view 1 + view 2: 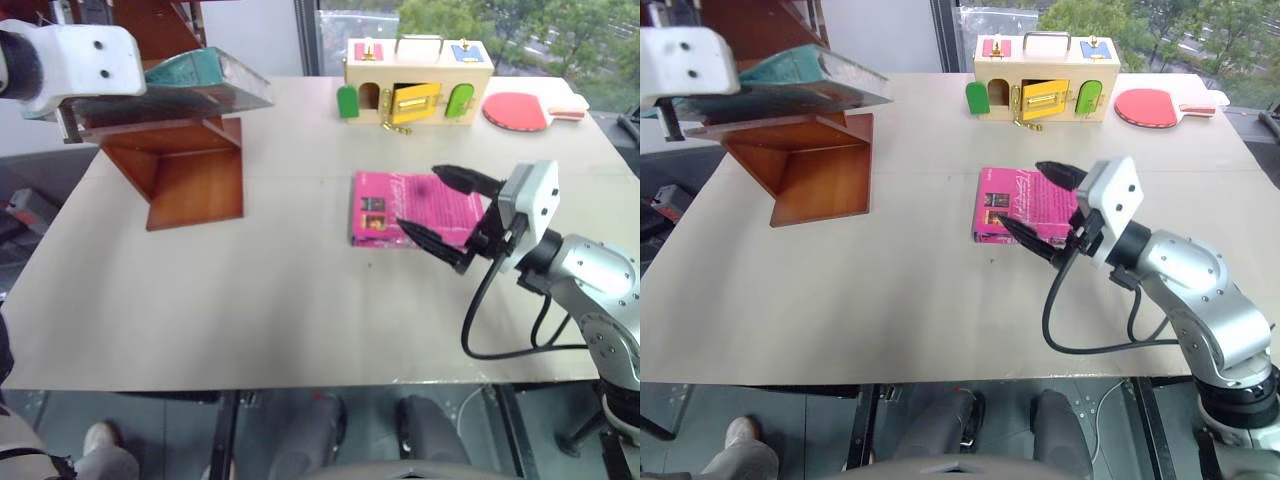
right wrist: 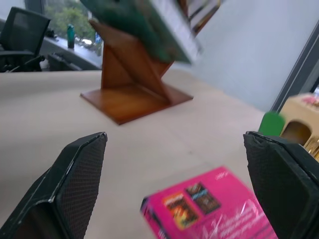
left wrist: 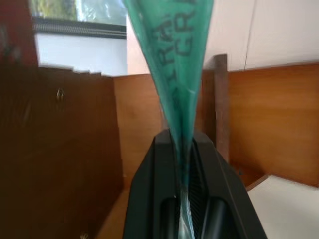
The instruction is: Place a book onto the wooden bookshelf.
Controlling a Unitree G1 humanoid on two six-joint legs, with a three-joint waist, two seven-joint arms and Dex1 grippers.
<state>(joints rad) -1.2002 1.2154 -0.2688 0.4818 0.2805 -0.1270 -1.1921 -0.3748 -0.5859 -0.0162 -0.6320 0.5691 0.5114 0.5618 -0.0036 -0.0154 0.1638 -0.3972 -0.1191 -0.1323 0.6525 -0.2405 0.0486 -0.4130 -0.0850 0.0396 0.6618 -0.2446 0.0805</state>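
Over the wooden bookshelf (image 1: pixel 190 165), left hand (image 3: pixel 185 164) clamped on the book (image 1: pixel 190 85); right hand (image 1: pixel 447 212) wide open, empty.

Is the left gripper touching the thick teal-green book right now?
Touching. In the left wrist view the left gripper's black fingers are clamped on the teal-green book's edge.

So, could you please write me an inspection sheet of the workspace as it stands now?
Surface: pale table, mostly bare.
Job's things: teal book held flat over the wooden bookshelf; whether it rests on it, cannot tell.
Clutter: pink book lying flat mid-table; wooden box with coloured doors and red paddle at the far edge.
Grippers: left gripper shut on the teal book's edge; right gripper open, empty, above the pink book.
Cables: black cable looping under the right wrist.
Surroundings: windows, trees, office chair.
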